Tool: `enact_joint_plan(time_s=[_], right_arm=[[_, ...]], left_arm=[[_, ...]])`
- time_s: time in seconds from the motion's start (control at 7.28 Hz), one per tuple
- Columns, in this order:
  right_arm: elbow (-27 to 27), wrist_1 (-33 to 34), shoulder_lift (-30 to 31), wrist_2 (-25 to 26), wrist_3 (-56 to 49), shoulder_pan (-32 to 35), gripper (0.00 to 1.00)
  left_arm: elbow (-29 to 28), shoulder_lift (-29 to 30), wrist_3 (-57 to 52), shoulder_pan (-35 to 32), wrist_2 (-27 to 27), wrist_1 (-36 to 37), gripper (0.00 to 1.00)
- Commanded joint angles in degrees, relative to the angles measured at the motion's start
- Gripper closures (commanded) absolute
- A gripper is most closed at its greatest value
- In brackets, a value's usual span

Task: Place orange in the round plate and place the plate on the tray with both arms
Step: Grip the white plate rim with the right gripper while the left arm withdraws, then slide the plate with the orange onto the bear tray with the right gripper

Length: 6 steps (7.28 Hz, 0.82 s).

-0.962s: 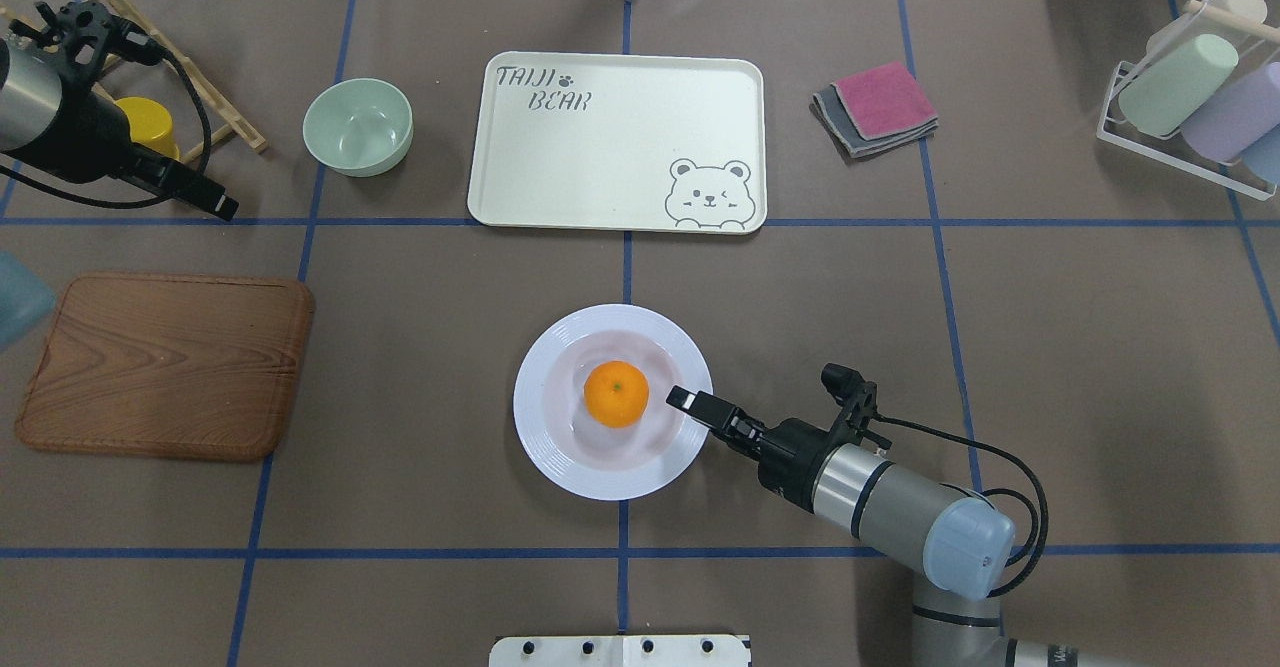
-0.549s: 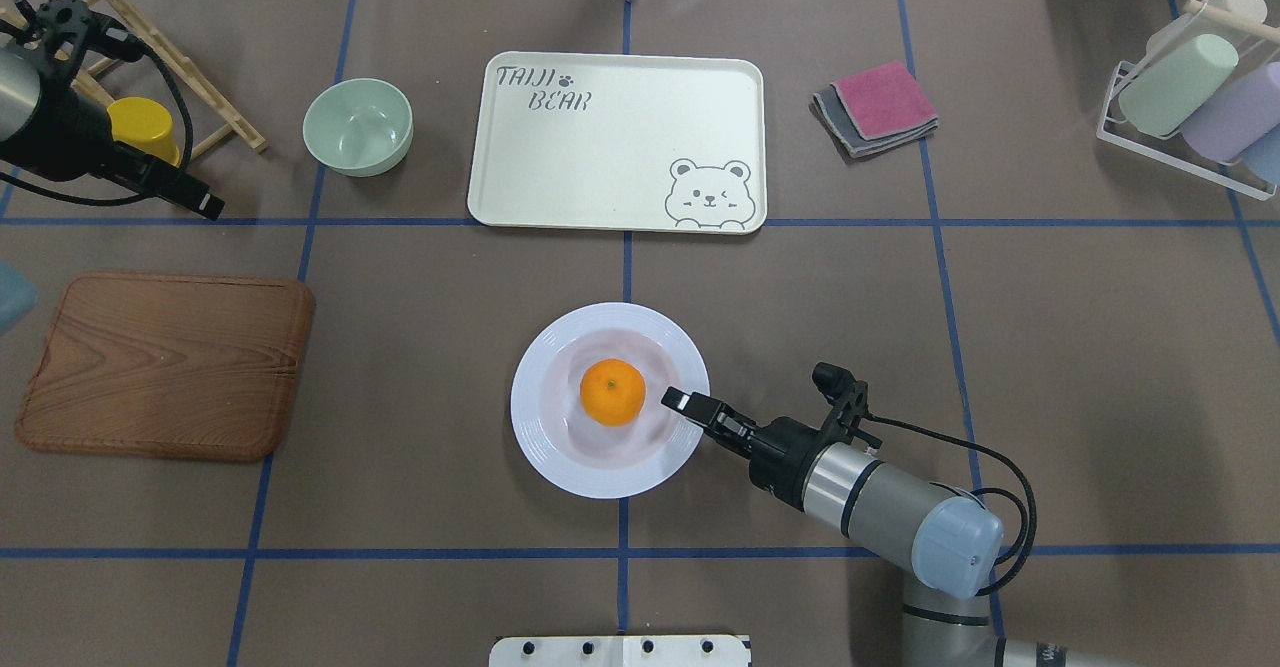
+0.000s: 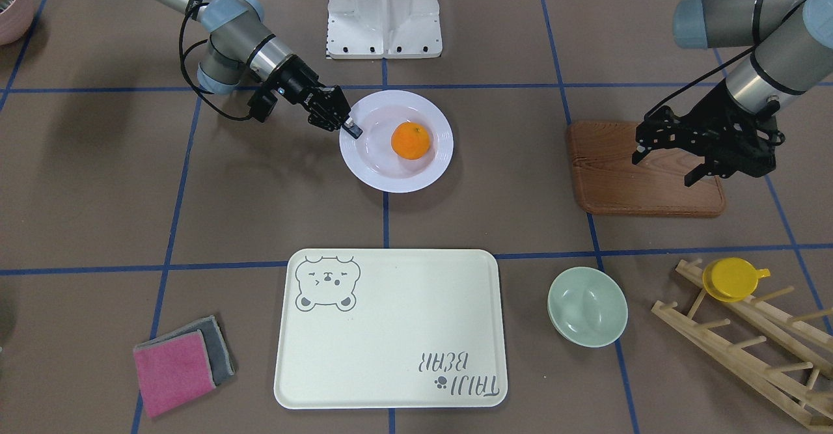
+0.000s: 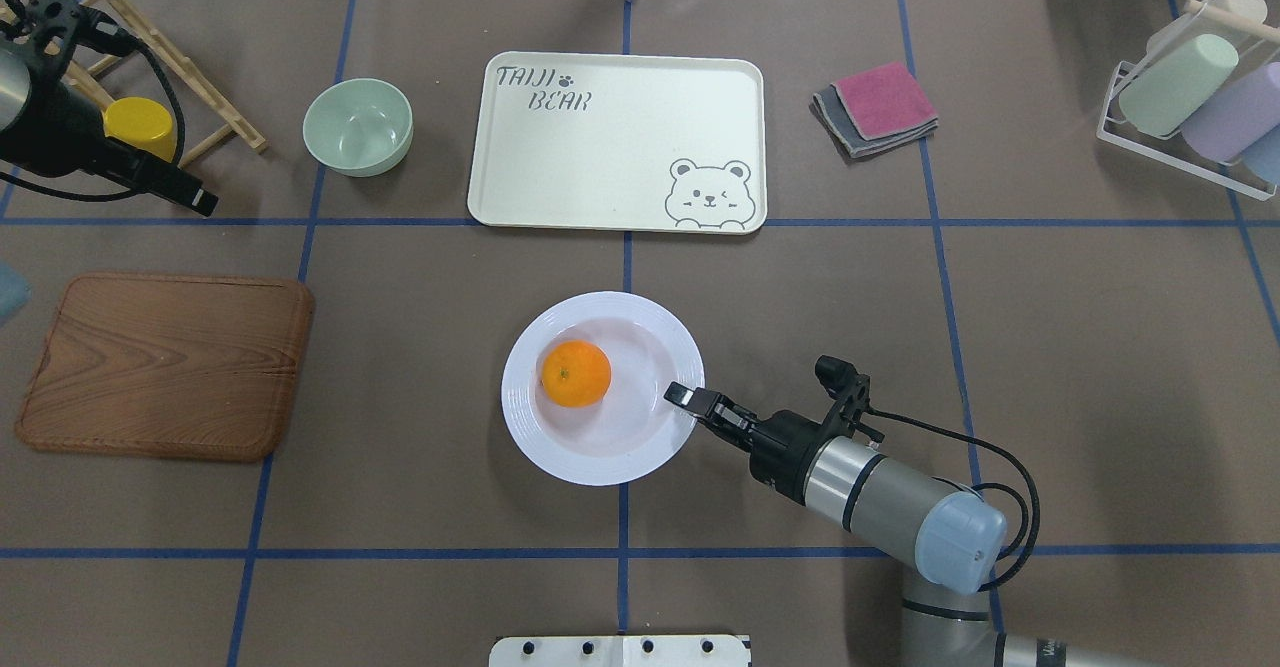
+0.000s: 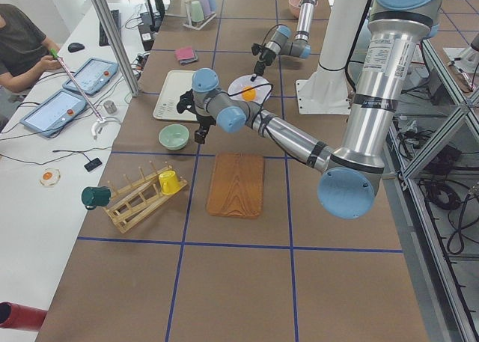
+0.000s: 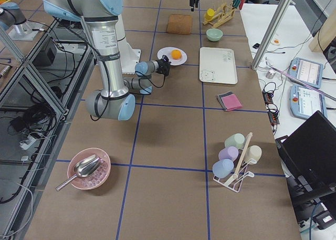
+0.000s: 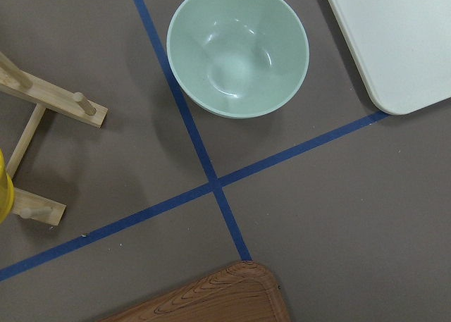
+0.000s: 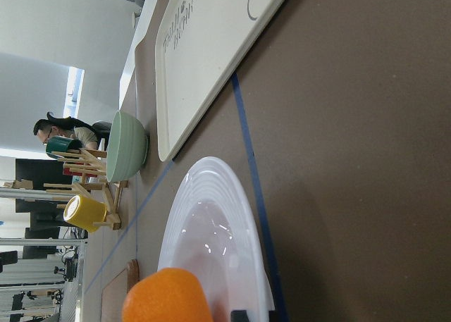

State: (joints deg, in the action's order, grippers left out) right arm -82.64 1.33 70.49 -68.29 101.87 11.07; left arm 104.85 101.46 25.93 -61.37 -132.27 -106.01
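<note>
The orange (image 4: pixel 576 373) lies in the round plate (image 4: pixel 600 459), on its left half, at the table's middle. My right gripper (image 4: pixel 683 397) is shut on the plate's right rim; in the front-facing view the same right gripper (image 3: pixel 351 128) pinches the rim of the plate (image 3: pixel 390 179) beside the orange (image 3: pixel 410 140). The right wrist view shows the plate (image 8: pixel 218 195) and orange (image 8: pixel 169 297) close up. The tray (image 4: pixel 600 147) lies bare beyond the plate. My left gripper (image 3: pixel 662 168) hangs open and holds nothing above the wooden board's far side.
A pale green bowl (image 4: pixel 358 125) stands left of the tray. The wooden board (image 4: pixel 165 362) lies at the left, a wooden rack with a yellow cup (image 4: pixel 140 122) behind it. Folded cloths (image 4: pixel 878 107) and a cup rack (image 4: pixel 1190 97) are at the right.
The plate has shifted a little left and away in the right gripper's hold, and the orange has rolled to its left side. The left arm has stayed at the left.
</note>
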Motion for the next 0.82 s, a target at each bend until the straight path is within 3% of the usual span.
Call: enact_joint_plan(time_s=[0.0,0.27,0.41,0.69], right_arm=[[-0.8,0.0,-0.1,1.7,0.1,0.8,1.00],[-0.2,0.5,-1.8,2.3,0.3,5.6,1.00],[2.7,1.5,-5.3,2.3,2.5,9.2,1.00],[11.3,11.8,-14.6,2.2,8.2,15.6,0.99]], left_arm=[[0.0,0.0,0.0,-0.2,0.0,0.0,0.01],[0.1,-0.2,0.0,-1.6,0.0,0.1,0.01],[0.3,-1.0,0.0,-2.5,0.0,0.0,0.01],[1.9,-3.2,-0.1,-3.9,0.0,0.0,0.01]])
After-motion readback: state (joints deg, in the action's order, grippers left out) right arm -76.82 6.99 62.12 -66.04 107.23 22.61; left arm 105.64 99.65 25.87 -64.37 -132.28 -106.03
